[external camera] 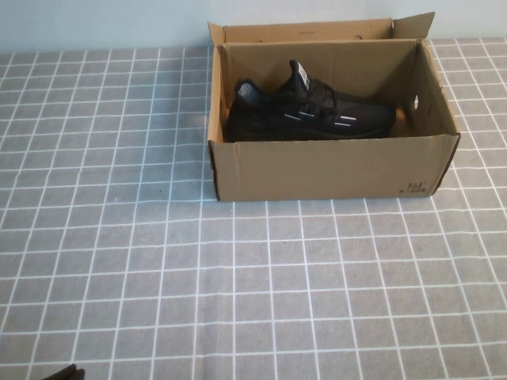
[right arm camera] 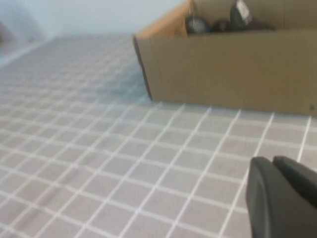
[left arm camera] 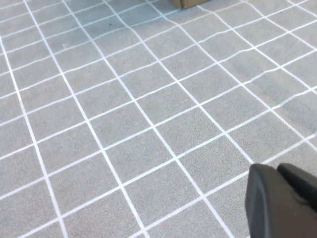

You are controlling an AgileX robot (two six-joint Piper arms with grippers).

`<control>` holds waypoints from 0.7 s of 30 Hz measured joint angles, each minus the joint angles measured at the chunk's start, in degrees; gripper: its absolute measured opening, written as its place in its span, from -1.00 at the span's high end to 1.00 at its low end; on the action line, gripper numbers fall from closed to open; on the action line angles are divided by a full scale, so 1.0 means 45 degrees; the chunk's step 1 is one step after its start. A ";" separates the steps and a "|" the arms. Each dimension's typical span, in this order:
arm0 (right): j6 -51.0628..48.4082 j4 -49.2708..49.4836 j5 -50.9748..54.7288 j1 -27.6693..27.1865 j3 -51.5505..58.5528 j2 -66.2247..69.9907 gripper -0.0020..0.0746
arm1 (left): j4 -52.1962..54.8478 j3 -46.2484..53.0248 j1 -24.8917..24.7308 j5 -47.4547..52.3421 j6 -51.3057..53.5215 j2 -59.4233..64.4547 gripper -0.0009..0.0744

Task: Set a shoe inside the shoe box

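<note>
Resting place: we see the shoe (external camera: pixel 310 112) lying inside the shoe box (external camera: pixel 325 169), at the tabletop's (external camera: pixel 238 285) far edge.
Left tool (left arm camera: pixel 278 198): closed, empty, above the near left corner.
Right tool (right arm camera: pixel 277 196): closed, empty, near side, apart from the box.

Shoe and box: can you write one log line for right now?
shoe: inside shoe box, upright | left pincer: shut, empty, over table | right pincer: shut, empty, away from box | task: looks done
</note>
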 joint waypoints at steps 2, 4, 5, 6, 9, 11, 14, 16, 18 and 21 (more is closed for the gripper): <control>0.0000 0.0000 0.0345 0.0000 0.0028 0.0000 0.99 | 0.0000 0.0000 0.0000 0.0000 0.0000 0.0000 0.98; 0.0000 -0.0063 0.0572 0.0000 0.0053 0.0000 0.99 | 0.0000 0.0000 0.0000 0.0000 0.0000 0.0000 0.98; 0.0000 -0.0213 0.0606 -0.0033 0.0053 0.0000 0.99 | 0.0000 0.0000 0.0000 0.0000 0.0000 0.0000 0.98; 0.0000 -0.0426 0.0606 -0.0155 0.0053 0.0000 0.99 | 0.0000 0.0000 0.0000 0.0023 0.0000 0.0000 0.98; 0.0000 -0.0721 0.0363 -0.1250 0.0053 0.0000 0.99 | 0.0000 0.0000 0.0000 0.0023 0.0000 0.0000 0.98; 0.0000 -0.0762 0.0033 -0.2407 0.0053 0.0000 0.99 | 0.0000 0.0000 0.0000 0.0023 0.0000 0.0000 0.98; 0.0000 -0.0786 -0.0057 -0.4035 0.0053 0.0000 0.99 | 0.0000 0.0000 0.0000 0.0023 0.0000 0.0000 0.98; 0.0000 -0.0786 0.0159 -0.4968 0.0053 0.0000 0.99 | 0.0000 0.0000 0.0000 0.0023 0.0000 0.0000 0.98; -0.0041 -0.0818 0.0345 -0.5512 0.0053 0.0000 0.99 | 0.0000 0.0000 0.0000 0.0023 0.0000 0.0000 0.98; -0.0422 -0.0818 0.0281 -0.5759 0.0316 0.0000 0.99 | 0.0000 0.0000 0.0000 0.0023 0.0000 0.0000 0.98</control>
